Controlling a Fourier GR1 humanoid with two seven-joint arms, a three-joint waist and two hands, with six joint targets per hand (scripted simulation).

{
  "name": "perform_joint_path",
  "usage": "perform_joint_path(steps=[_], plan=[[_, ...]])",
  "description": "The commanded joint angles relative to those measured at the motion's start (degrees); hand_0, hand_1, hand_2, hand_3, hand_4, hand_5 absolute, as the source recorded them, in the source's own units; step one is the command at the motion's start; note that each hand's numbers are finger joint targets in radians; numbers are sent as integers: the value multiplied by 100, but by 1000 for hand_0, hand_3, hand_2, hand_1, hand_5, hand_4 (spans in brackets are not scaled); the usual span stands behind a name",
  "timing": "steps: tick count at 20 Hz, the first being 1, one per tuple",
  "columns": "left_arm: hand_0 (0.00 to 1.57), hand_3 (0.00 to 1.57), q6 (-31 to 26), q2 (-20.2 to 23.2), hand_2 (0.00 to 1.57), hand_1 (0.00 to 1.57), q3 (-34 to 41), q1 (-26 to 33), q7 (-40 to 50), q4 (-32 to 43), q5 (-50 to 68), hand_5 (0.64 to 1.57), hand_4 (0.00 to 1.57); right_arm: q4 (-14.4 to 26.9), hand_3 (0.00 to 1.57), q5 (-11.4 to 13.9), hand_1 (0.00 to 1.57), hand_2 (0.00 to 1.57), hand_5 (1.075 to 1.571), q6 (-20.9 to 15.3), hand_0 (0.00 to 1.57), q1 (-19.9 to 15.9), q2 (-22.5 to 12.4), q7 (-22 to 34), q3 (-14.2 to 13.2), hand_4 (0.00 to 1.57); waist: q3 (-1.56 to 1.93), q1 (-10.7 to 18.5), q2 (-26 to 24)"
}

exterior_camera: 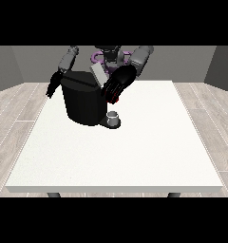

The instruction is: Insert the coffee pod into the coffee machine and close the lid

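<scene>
The robot's arms wear grey, rounded shells, and each ends in a black hand — the hand at the view's right (118, 85) has a touch of red beside it. Purple rings mark its dark torso.

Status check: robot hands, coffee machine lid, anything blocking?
Robot hand at view's right over black coffee machine, beside its raised grey lid. Other robot hand at machine's far side. Small grey cup on base. Pod unseen.

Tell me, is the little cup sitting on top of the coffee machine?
No, the little cup stands low on the base in front of the coffee machine, not on its top.
</scene>
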Motion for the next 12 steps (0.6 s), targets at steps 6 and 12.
perform_joint_path(steps=[6,12], plan=[[0,60,-111,-361,0,0,17,563,159,47,78,1571,0,338,0,-200,0,0,1571,31,0,171,-87,184,-291,0,-21,601,-771],[0,0,-419,-936,177,0,-18,1159,362,-109,289,1571,0,601,0,-279,0,0,1571,150,0,1096,95,-411,-199,0,-19,885,-1683]])
